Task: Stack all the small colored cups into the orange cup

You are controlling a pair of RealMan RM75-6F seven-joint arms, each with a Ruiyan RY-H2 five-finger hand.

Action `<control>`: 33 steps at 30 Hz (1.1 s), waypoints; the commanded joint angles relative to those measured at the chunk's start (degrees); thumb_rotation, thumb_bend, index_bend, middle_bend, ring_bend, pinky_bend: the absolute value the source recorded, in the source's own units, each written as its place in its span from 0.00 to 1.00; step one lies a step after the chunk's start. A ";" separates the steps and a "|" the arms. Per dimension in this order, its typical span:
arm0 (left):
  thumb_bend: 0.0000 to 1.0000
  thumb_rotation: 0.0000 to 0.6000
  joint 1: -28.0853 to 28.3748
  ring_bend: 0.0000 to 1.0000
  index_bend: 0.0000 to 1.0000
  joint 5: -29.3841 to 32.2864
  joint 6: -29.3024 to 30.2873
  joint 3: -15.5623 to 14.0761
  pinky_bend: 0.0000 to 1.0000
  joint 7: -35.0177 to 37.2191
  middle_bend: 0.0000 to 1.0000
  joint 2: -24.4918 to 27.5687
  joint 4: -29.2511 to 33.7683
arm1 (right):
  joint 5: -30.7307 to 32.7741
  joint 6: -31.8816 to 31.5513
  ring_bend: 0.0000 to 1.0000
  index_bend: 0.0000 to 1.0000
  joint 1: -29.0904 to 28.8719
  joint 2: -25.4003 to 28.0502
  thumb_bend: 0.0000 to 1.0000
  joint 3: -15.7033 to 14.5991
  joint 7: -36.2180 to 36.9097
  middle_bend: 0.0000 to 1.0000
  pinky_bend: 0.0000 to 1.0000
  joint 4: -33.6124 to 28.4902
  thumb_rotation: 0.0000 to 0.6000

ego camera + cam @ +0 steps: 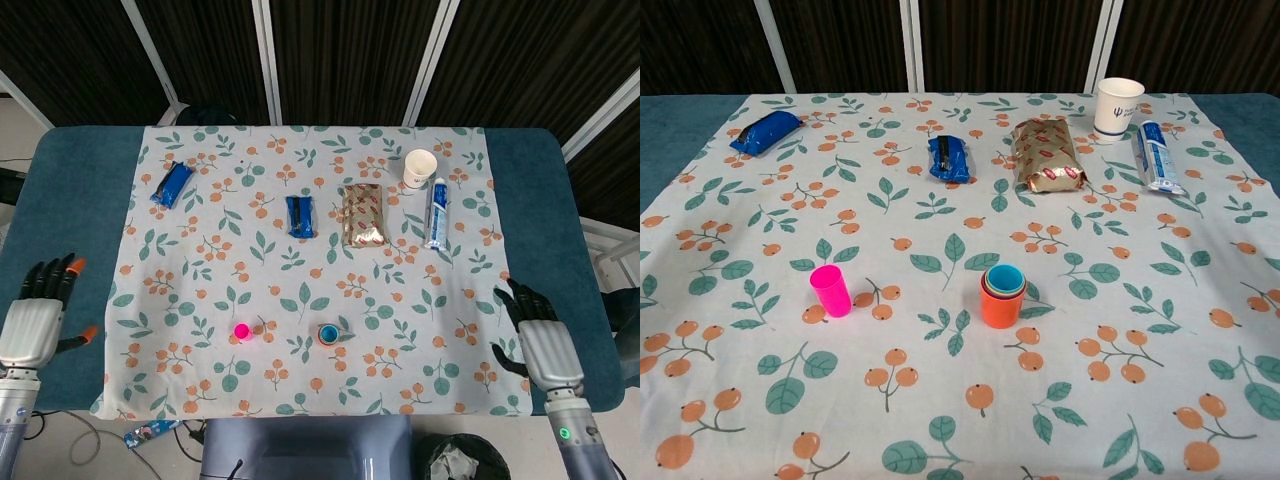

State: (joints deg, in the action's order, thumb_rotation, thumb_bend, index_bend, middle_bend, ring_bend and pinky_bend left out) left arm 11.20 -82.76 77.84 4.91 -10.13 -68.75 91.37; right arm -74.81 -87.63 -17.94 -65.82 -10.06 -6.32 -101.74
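A lab-like test setup: a desk [560,200] under a floral tablecloth [250,260], dark slatted panels [340,60] behind, loose cables [85,435] on the floor

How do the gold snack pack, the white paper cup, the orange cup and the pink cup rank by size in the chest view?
1. gold snack pack
2. white paper cup and orange cup: look alike, the paper cup is farther
3. pink cup
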 commanded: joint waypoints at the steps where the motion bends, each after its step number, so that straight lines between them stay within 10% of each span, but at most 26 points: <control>1: 0.13 1.00 4.90 0.00 0.04 -1.64 -6.73 -0.18 0.00 -4.12 0.00 2.68 4.70 | -1.64 -1.21 0.00 0.11 2.86 -0.39 0.38 -1.14 3.52 0.00 0.11 3.58 1.00; 13: 0.10 1.00 16.76 0.00 0.04 8.36 -25.39 1.02 0.00 -20.01 0.00 1.61 15.27 | -2.25 0.11 0.00 0.11 4.92 -1.35 0.38 1.03 4.98 0.00 0.11 6.69 1.00; 33: 0.10 1.00 24.54 0.00 0.18 21.90 -25.60 0.80 0.00 -33.85 0.00 -14.24 12.34 | -2.34 3.43 0.00 0.11 6.44 -3.21 0.38 3.74 2.66 0.00 0.11 7.60 1.00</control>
State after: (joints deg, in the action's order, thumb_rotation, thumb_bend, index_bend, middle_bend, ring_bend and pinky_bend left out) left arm 35.32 -61.37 51.73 5.73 -43.53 -82.31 104.17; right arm -77.11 -84.32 -11.57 -68.97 -6.43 -3.66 -94.21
